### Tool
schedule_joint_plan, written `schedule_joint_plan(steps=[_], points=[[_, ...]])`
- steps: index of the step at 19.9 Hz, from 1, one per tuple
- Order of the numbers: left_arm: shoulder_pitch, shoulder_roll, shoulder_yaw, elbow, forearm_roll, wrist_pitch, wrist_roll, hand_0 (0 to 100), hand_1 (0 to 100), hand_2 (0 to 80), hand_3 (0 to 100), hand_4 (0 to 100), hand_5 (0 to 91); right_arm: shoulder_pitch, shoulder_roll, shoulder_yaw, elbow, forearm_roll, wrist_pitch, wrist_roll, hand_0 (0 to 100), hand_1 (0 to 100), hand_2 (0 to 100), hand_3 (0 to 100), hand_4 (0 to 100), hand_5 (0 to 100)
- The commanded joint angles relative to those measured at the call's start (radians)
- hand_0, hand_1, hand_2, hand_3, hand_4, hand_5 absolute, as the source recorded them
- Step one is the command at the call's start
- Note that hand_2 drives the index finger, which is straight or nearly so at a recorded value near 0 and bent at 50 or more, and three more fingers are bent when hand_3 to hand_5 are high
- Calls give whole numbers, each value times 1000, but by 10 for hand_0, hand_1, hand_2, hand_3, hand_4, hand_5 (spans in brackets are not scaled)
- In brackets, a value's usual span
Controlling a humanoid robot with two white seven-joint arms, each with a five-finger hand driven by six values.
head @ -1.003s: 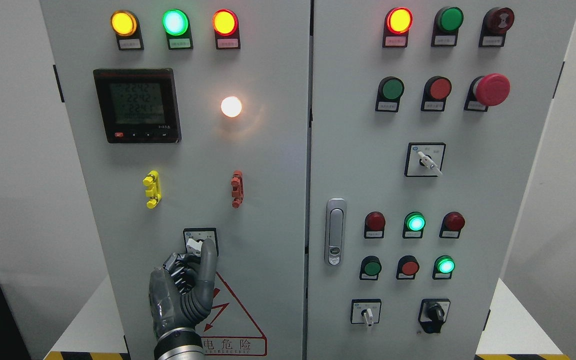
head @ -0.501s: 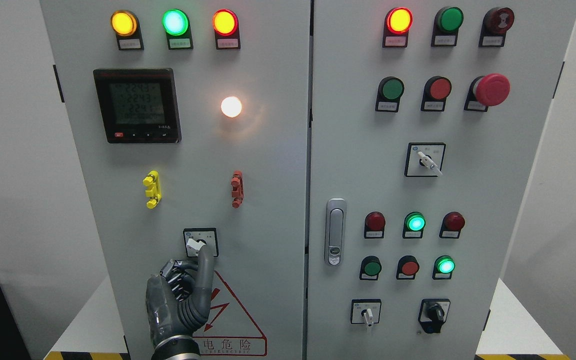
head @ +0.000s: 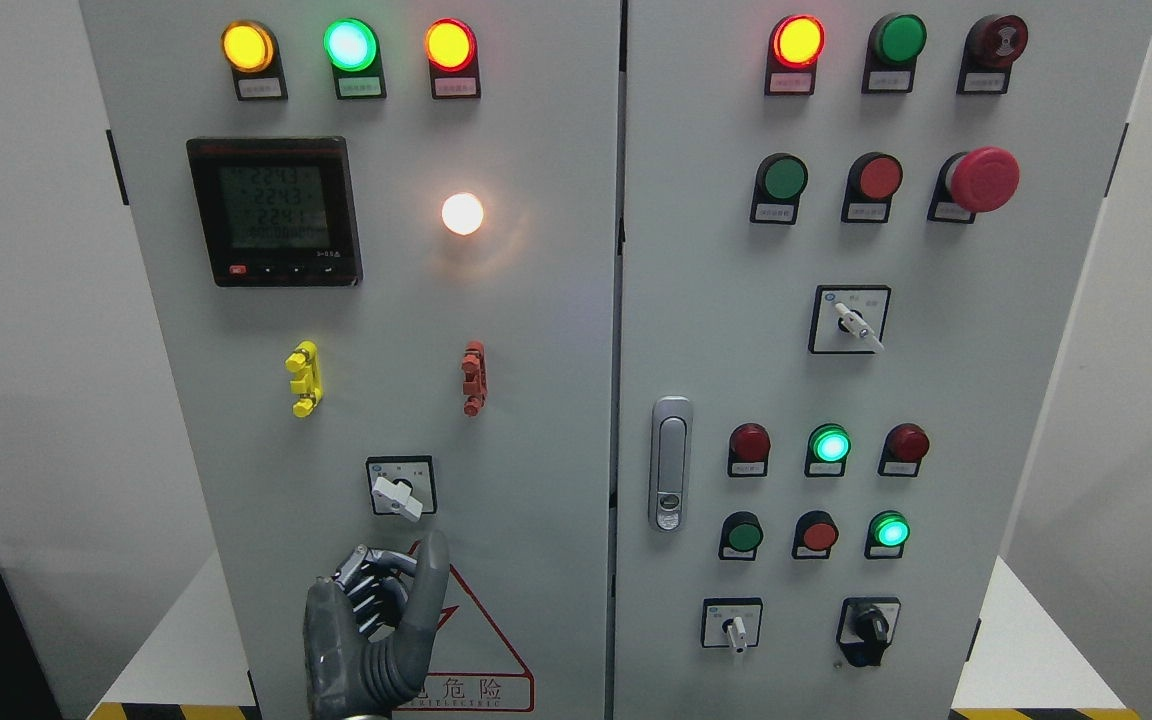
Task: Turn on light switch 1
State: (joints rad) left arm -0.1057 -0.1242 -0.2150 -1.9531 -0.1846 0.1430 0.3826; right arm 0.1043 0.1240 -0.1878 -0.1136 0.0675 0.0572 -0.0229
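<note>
The light switch (head: 399,487) is a small rotary selector in a black square frame, low on the left cabinet door (head: 536,400). Its white knob lies tilted, one end up-left and the other down-right. My left hand (head: 376,620) comes up from the bottom edge and sits just below the switch, not touching it. One grey finger (head: 430,580) points up while the others are curled in, and the hand holds nothing. A round white lamp (head: 462,213) glows above, on the same door. The right arm is out of view.
The left door also carries a digital meter (head: 274,211), three lit pilot lamps along the top, a yellow clip (head: 303,378), a red clip (head: 474,377) and a red warning triangle (head: 476,640). The right door has a handle (head: 671,463), buttons, selectors and a red emergency button (head: 983,179).
My left hand has dropped from the switch, where its raised finger touched the knob, to below the frame. The knob now shows in full.
</note>
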Motion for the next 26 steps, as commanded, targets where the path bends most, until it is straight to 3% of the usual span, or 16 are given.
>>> schedule_joint_plan(steps=[1,3,5,7,10,11,12,14,17,21,24,26], points=[[233,43,104,3,2,-193,-94,0,364,661,1000,1000,885,0,0,-1,0,0,0,0,0,0,0,0,0,0],[303,63,162,42,20,-259,-102,0,355,632,1000,1000,877,0,0,1,0,0,0,0,0,0,0,0,0,0],[363,84,230,115,97,-359,-129,0,350,600,1000,1000,868,0,0,-1,0,0,0,0,0,0,0,0,0,0],[424,113,284,225,166,-466,-189,0,348,561,1000,1000,847,0,-1,-1,0,0,0,0,0,0,0,0,0,0],[480,144,301,495,186,-581,-241,0,340,427,874,939,662,0,0,-1,0,0,0,1,0,0,0,0,0,0],[483,146,301,614,198,-618,-251,0,322,365,796,858,529,0,-1,-1,0,0,0,0,0,0,0,0,0,0],[483,147,299,728,220,-646,-273,0,313,338,753,806,473,0,0,-1,0,0,0,0,0,0,0,0,0,0],[483,146,295,931,246,-671,-342,0,317,291,572,603,252,0,0,1,0,0,0,1,0,0,0,0,0,0],[480,141,284,1213,241,-672,-383,71,296,167,373,448,157,0,0,-1,0,0,0,0,0,0,0,0,0,0],[440,123,272,1570,235,-628,-395,131,251,64,271,354,96,0,-1,-1,0,0,1,1,0,0,0,0,0,0],[416,117,273,1712,237,-478,-494,187,208,19,196,312,5,0,0,1,0,0,0,0,0,0,0,0,0,0],[416,115,273,1737,232,-363,-533,212,205,0,108,230,0,0,0,1,0,0,0,1,0,0,0,0,0,0]])
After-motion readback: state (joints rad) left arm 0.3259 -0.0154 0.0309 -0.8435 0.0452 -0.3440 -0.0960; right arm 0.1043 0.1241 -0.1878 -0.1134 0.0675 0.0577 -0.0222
